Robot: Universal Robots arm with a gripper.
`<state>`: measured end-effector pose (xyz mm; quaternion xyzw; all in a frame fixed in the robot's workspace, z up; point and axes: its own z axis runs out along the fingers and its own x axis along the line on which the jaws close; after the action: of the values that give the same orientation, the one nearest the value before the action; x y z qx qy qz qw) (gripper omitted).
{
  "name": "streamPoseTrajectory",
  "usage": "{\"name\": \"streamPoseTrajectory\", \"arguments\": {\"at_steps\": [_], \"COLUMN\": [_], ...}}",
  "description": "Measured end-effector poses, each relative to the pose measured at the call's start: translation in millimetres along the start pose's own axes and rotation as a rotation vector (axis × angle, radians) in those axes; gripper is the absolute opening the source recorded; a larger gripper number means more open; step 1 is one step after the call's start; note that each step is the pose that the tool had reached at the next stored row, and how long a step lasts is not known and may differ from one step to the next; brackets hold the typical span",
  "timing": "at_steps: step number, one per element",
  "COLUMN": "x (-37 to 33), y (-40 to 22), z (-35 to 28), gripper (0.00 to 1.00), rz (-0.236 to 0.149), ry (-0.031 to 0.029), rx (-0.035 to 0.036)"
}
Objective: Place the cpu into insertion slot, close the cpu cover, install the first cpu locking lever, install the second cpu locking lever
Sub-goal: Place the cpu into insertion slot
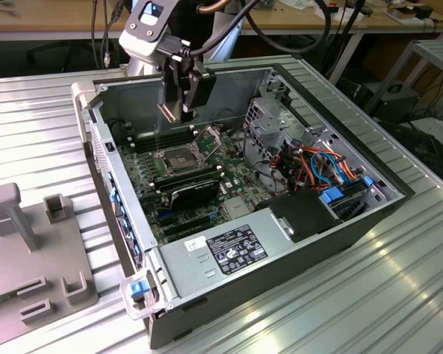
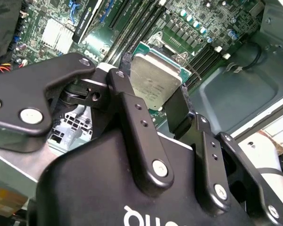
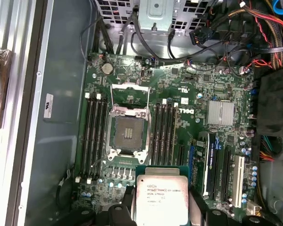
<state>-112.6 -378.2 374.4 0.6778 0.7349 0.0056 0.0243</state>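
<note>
Holding the chip [image 3: 160,200] between the gripper's [image 2: 148,92] black fingers [image 2: 132,108]. Flat, square, dull silver-grey on top, faint print, green rim. Hanging above the green board [image 3: 188,94], apart from the bare dark socket [image 3: 127,133], cover [image 3: 129,85] tipped up.

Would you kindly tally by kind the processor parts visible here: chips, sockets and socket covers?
Flat square silver-grey cpu, gripped by the black gripper: 1
Square dark insertion slot with silvery rim, empty: 1
Thin silvery metal cpu cover, raised open: 1
Total: 3
</note>
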Motion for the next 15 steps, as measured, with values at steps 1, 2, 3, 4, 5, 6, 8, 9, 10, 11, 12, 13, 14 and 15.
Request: {"name": "streamPoseTrajectory", "arguments": {"at_steps": [1, 2, 3, 4, 5, 6, 8, 9, 10, 11, 12, 13, 14, 15], "x": [0.0, 0.0, 0.0, 0.0, 0.0, 0.1, 0.1, 0.1, 0.1, 0.2, 0.3, 0.4, 0.4, 0.5], "y": [0.0, 0.0, 0.0, 0.0, -0.1, -0.1, -0.1, -0.1, -0.1, 0.0, 0.4, 1.3, 2.0, 3.2], "z": [0.3, 0.5, 0.7, 1.4, 1.9, 2.2, 3.2, 3.6, 3.9, 4.4, 4.9, 5.6, 6.3, 7.3], "gripper": [0.54, 0.54, 0.54, 0.54, 0.54, 0.54, 0.54, 0.54, 0.54, 0.54, 0.54, 0.54, 0.54, 0.54], "rz": [0.006, 0.012, 0.017, 0.027, 0.034, 0.039, 0.048, 0.056, 0.062, 0.067, 0.071, 0.074, 0.076, 0.080], "ry": [-0.0003, -0.0006, -0.0007, -0.0012, -0.0015, -0.0016, -0.0019, -0.0023, -0.0026, -0.0028, -0.0029, -0.0032, -0.0033, -0.0037], "rx": [0.0002, 0.0005, 0.0006, 0.0008, 0.0010, 0.0011, 0.0013, 0.0016, 0.0018, 0.0019, 0.0019, 0.0020, 0.0021, 0.0023]}}
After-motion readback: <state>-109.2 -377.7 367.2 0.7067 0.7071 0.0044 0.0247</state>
